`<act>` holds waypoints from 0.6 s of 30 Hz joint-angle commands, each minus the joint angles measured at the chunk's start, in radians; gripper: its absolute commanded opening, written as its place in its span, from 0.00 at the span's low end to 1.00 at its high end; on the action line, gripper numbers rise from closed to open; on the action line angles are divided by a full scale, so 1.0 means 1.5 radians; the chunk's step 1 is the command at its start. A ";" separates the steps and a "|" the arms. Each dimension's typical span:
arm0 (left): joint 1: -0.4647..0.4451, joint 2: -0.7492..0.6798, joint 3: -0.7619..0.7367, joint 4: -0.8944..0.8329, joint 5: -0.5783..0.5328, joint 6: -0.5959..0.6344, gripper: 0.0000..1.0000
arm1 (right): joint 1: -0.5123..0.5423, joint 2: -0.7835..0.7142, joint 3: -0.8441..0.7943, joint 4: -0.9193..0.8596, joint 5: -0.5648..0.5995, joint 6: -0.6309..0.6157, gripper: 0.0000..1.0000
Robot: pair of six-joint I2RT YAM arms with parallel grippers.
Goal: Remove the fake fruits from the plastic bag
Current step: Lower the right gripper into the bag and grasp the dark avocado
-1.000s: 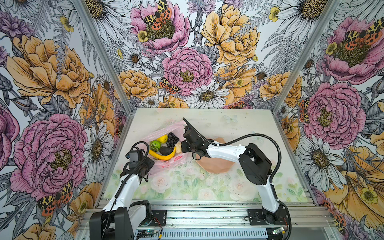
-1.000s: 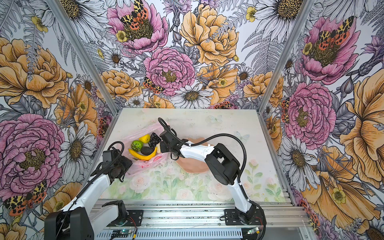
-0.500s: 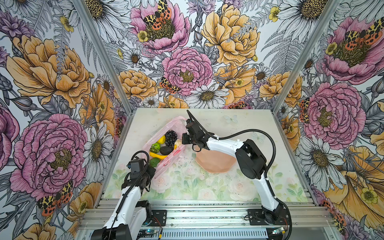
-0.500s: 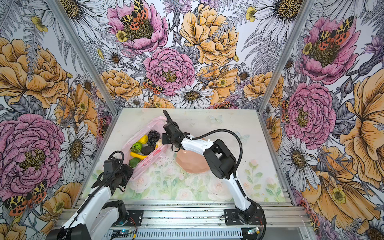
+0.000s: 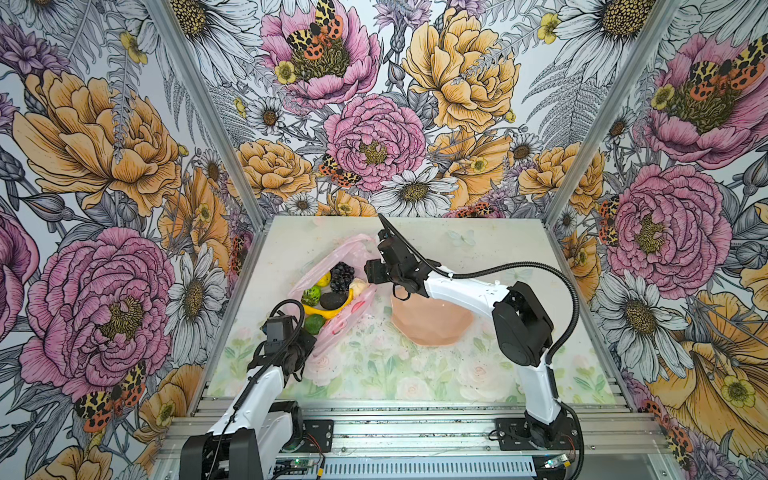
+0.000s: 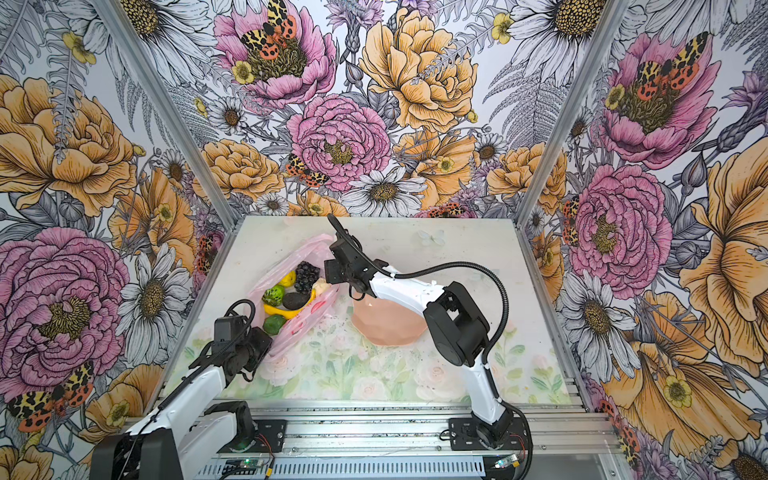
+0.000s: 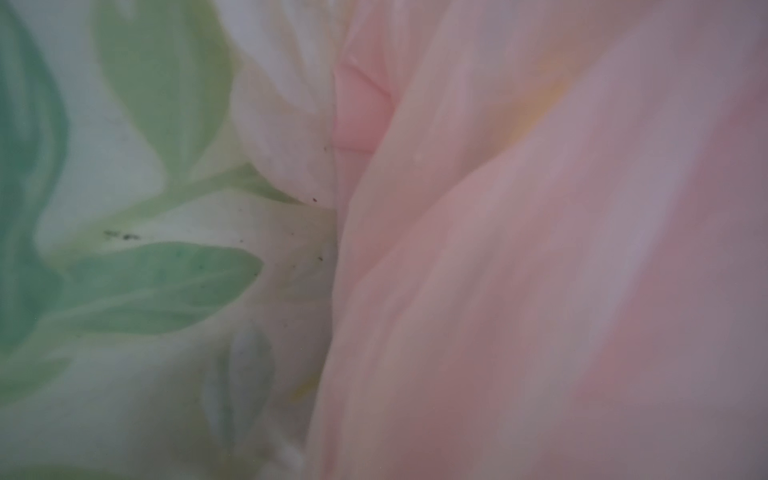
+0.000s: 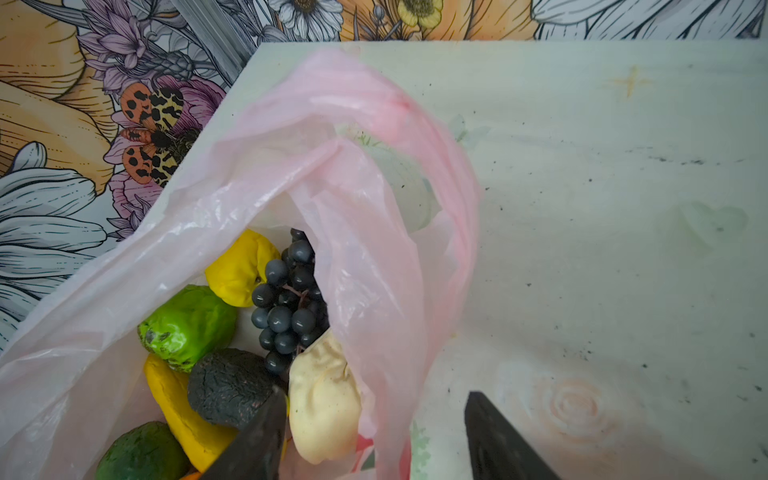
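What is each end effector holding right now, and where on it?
Left end effector seems shut on the bag's bottom corner, the grip itself hidden. Right end effector is open, holding nothing.

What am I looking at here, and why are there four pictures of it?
These are two white robot arms, left arm and right arm, mounted at the front of a table. Two pictures come from one overhead camera pair, so they look nearly the same. The other two come from small cameras on the arms' wrists. On the table lie a pink plastic bag and a peach bowl. Inside the bag's open mouth sit toy fruits: a grape bunch, banana, lemon and cream lump. The left claw is closed at the bag's near end, apparently pinching it; its wrist picture shows only blurred pink plastic and tabletop. The right claw stands open at the bag's mouth, holding nothing.
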 commanded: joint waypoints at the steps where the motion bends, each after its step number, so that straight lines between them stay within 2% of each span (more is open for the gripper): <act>1: -0.027 0.002 0.019 0.024 -0.009 0.019 0.00 | 0.040 -0.042 0.001 -0.024 0.045 -0.035 0.70; 9: -0.044 0.001 0.020 0.023 -0.022 0.022 0.00 | 0.101 0.044 0.085 -0.049 0.013 -0.034 0.70; 18: -0.099 0.000 0.037 0.023 -0.045 0.051 0.00 | 0.094 0.126 0.151 -0.073 0.022 -0.020 0.67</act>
